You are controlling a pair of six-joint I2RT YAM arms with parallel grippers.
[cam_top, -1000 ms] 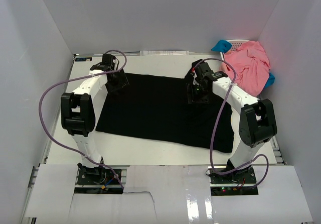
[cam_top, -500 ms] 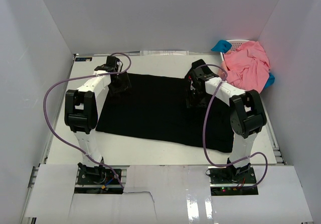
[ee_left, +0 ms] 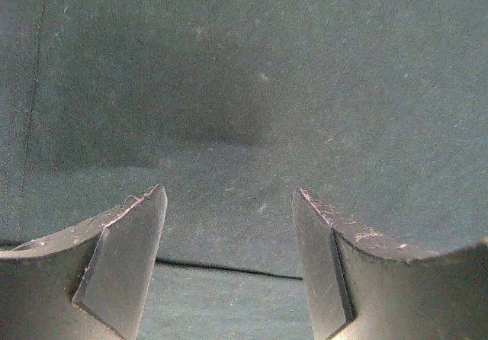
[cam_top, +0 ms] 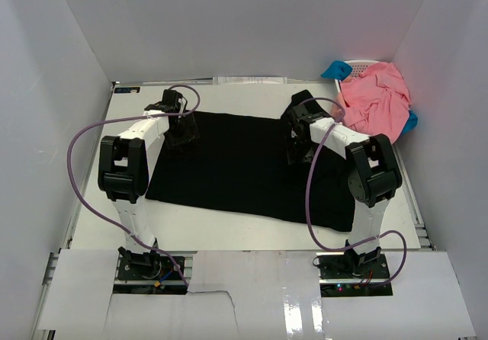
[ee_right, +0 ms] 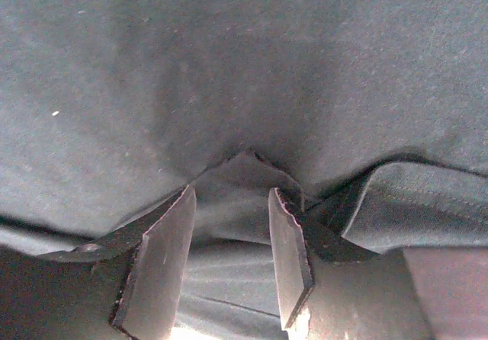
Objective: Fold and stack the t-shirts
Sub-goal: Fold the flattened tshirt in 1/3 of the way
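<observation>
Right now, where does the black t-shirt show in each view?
Top external: black t-shirt spread flat mid-table.
Left wrist: fills the frame beneath the left hand.
Right wrist: fills the frame, puckered between the right hand fingers.
Shared landmark: the shirt's edge.

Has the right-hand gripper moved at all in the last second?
Yes, slightly. The right gripper has edged down, away from the pink t-shirts, and is still over the far right part of the black t-shirt.
</observation>
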